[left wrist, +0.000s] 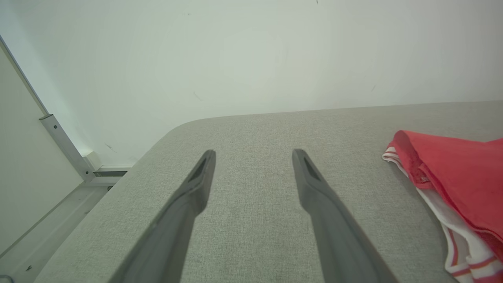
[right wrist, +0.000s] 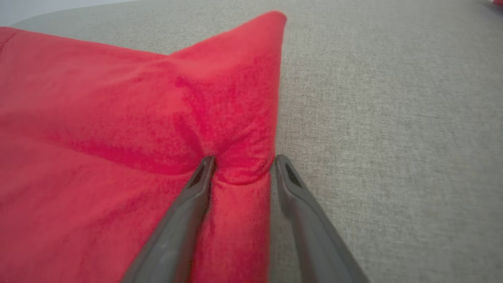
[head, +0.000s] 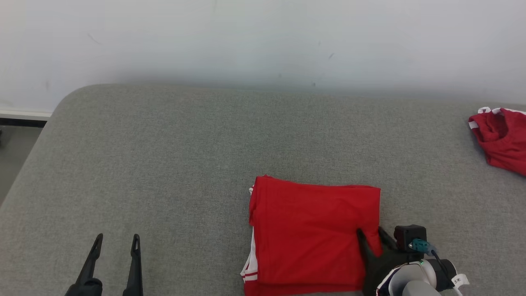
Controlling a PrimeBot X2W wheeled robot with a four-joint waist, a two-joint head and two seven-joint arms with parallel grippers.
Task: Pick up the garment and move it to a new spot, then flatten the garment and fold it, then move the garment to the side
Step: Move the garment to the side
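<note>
On grey padded surface (head: 164,164), near front edge: red garment (head: 312,230) lies folded, so folding seems done; move aside remains. Right gripper (right wrist: 243,163) fingers astride its right edge, cloth bunched between, grip uncertain. Left gripper (left wrist: 253,157) wide, empty.

Matt cloth garment (head: 312,230); rough woven surface (head: 164,164)

A plain white wall (head: 263,37), faintly scuffed, rises behind the grey fabric top (head: 164,156), whose far left corner is rounded. Past its left edge lies grey floor (head: 16,156), with white skirting (head: 24,113) at the wall's foot. The light is soft and even.
</note>
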